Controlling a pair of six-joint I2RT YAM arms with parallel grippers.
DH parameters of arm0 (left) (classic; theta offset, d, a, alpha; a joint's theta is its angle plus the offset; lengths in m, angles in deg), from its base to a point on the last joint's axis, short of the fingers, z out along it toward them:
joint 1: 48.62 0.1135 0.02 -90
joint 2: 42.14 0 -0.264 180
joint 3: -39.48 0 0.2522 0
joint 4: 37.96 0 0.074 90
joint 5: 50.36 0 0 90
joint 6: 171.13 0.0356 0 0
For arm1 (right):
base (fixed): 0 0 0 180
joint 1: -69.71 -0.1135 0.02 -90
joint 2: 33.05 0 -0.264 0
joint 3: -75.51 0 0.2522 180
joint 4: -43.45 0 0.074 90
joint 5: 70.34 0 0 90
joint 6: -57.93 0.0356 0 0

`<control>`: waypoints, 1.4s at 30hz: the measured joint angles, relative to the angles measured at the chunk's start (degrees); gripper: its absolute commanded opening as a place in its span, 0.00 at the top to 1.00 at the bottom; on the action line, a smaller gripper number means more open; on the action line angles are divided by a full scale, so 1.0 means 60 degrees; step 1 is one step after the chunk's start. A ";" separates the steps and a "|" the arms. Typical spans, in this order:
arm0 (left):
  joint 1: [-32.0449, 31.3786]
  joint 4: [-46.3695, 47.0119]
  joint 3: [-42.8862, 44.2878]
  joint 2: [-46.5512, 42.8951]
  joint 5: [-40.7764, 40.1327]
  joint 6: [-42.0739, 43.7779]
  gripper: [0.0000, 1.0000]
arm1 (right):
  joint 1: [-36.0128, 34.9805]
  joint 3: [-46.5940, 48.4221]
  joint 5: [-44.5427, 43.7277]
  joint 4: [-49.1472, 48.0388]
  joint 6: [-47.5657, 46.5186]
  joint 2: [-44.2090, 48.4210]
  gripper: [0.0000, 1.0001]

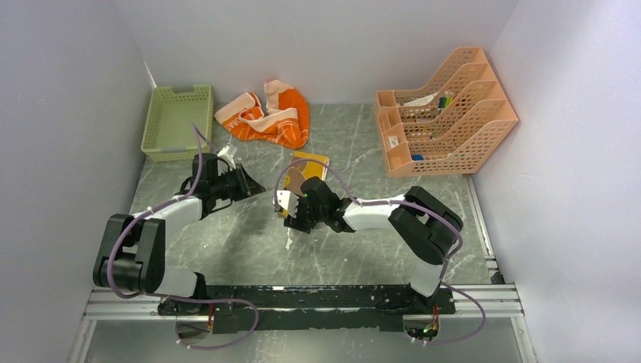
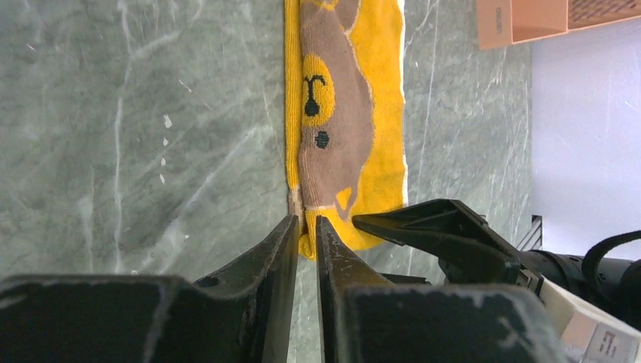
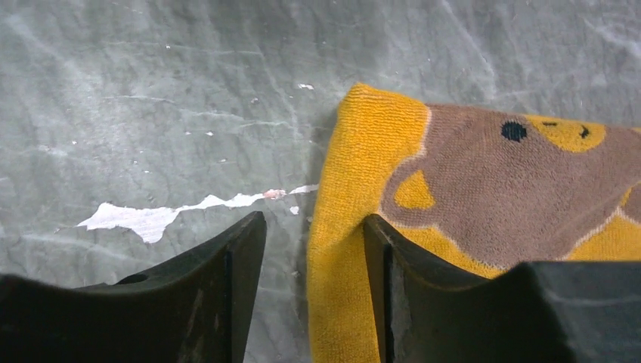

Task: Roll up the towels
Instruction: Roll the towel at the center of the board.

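1. Yellow towel (image 1: 311, 162), brown bear print: flat on the grey-green table (image 1: 242, 242), centre of the overhead view.
2. Orange towel (image 1: 272, 117), white and peach markings: crumpled in a heap, upper centre of the overhead view, just right of the green basket (image 1: 175, 121), well apart from both arms.
3. Left gripper (image 2: 305, 221): left of centre overhead, pointed right. Jaws drawn almost together, only a slit between. Corner of item 1 below the tips, seen just past the slit; neither pinched nor touched.
4. Right gripper (image 3: 314, 223): centre overhead, at the lower end of item 1. Jaws spread, astride the cloth's side edge, one finger over bare table, the other over the cloth. Strip of yellow hem lying flat between them.
5. Peach file rack (image 1: 442, 113): upper right overhead, papers and small items in its slots.
6. White scuff (image 3: 151, 219): on the table, just below the right arm's fingers in the overhead view.
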 measured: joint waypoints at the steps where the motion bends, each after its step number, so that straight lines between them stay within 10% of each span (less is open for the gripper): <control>1: 0.0000 0.0095 -0.0106 0.0000 0.0040 -0.0044 0.75 | 0.0000 0.0047 -0.0033 -0.0033 -0.0007 -0.0062 0.58; 7: 0.0000 0.0270 -0.0630 -0.0306 0.0204 -0.0211 0.76 | 0.0015 0.0189 -0.0415 -0.0138 0.0029 -0.0310 0.99; 25: -0.1610 -0.1086 -0.2896 -0.5472 0.0525 -0.1231 0.79 | -0.0295 -0.1166 0.2605 0.0412 0.3789 0.0987 1.00; 42: -0.3370 -0.0142 -0.3821 -0.4932 -0.0149 -0.2382 0.92 | 0.1202 0.0601 0.5807 0.1326 0.6295 -0.1009 1.00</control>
